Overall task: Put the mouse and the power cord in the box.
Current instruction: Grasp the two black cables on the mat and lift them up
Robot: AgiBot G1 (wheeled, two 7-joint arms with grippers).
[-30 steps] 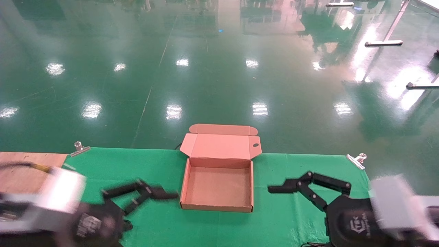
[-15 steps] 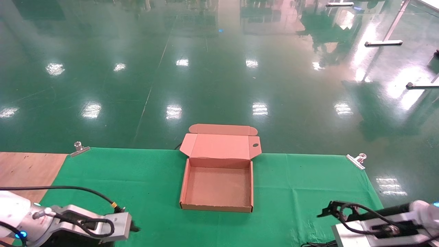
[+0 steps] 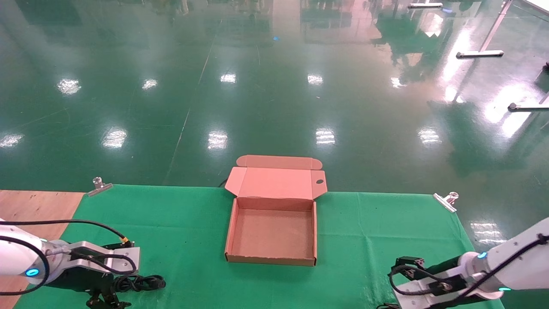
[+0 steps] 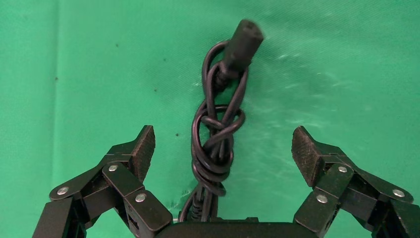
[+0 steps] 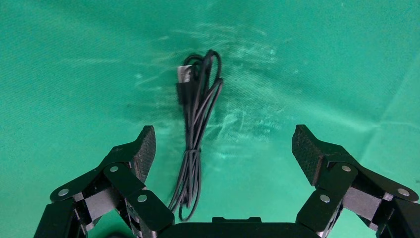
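Head view: the box (image 3: 272, 231) lies open on the green cloth (image 3: 188, 227), its flap lid thrown back on the far side, well ahead of both arms and about midway between them. The left arm comes in low at the near left corner, and the power cord (image 3: 139, 283) lies on the cloth just beside its wrist, towards the box. The left gripper (image 3: 103, 299) shows only as dark links under the wrist, so its opening cannot be read from here. The right arm sits low at the near right corner; its fingers are hidden under its wrist block. Two metal clips (image 3: 99, 186) pin the cloth at the far corners, and bare wooden table (image 3: 30, 206) shows beyond the cloth's left edge.

Left wrist view: the left gripper (image 4: 223, 148) is spread wide and holds nothing. The power cord (image 4: 218, 134), knotted into a loose bundle, runs down the middle of the gap between the two pads (image 4: 143, 148), touching neither; its chunky plug points away past the fingertips.

Right wrist view: the right gripper (image 5: 223, 148) is likewise spread wide and empty. A thin black cable (image 5: 195, 139) with a small metal-tipped connector lies folded on the cloth between the fingers, nearer one pad (image 5: 143, 148), untouched. The mouse body itself is not clearly seen in any view
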